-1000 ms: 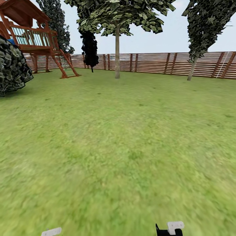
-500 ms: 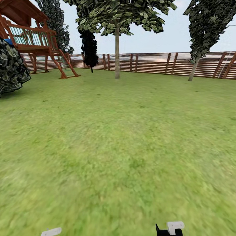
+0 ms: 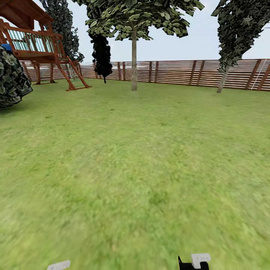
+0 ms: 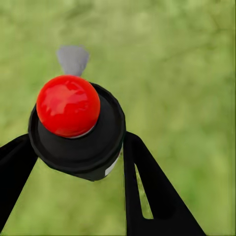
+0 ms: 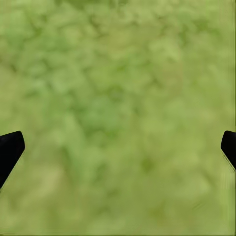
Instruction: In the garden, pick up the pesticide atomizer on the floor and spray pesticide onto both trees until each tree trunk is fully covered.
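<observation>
Where the lawn (image 3: 135, 157) runs back to the slatted wooden fence (image 3: 176, 72), one tree (image 3: 134, 56) with a straight pale trunk stands just before it, its crown cut off by the frame top; a second leaning tree (image 3: 228, 48) stands far right, also cropped. A near-black thin-trunked tree (image 3: 102, 56) sits left of centre, beside a red-brown play tower (image 3: 41, 45), partly cut off. A dark bush (image 3: 11, 80) is clipped at left edge. Left hand (image 4: 81, 152) grips the pesticide atomizer (image 4: 73, 123), red button up, grey nozzle blurred, body hidden below the cap. Right hand (image 5: 118, 147) spread wide over grass, holding nothing; only finger (image 5: 10, 150) tips visible.
</observation>
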Controlling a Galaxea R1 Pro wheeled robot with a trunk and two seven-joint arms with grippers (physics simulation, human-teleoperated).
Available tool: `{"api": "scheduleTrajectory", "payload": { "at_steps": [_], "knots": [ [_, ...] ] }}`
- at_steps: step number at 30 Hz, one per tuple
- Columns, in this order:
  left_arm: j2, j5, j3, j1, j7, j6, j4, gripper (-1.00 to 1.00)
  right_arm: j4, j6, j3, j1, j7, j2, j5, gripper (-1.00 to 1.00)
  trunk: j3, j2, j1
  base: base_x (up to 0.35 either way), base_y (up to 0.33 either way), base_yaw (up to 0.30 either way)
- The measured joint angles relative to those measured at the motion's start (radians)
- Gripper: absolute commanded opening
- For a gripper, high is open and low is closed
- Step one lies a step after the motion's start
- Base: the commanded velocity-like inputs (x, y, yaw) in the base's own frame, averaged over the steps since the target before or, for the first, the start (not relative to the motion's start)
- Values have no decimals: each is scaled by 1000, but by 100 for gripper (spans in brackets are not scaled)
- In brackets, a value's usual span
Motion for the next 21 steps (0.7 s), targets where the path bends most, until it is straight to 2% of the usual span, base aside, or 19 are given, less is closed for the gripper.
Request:
{"api": "scheduleTrajectory", "payload": {
  "at_steps": [21],
  "knots": [
    [0, 0, 0, 0, 0, 0, 0, -100, 0, 0, 0, 0, 0, 0, 0, 100, 0, 0, 0, 339, 0, 0]
  ]
}}
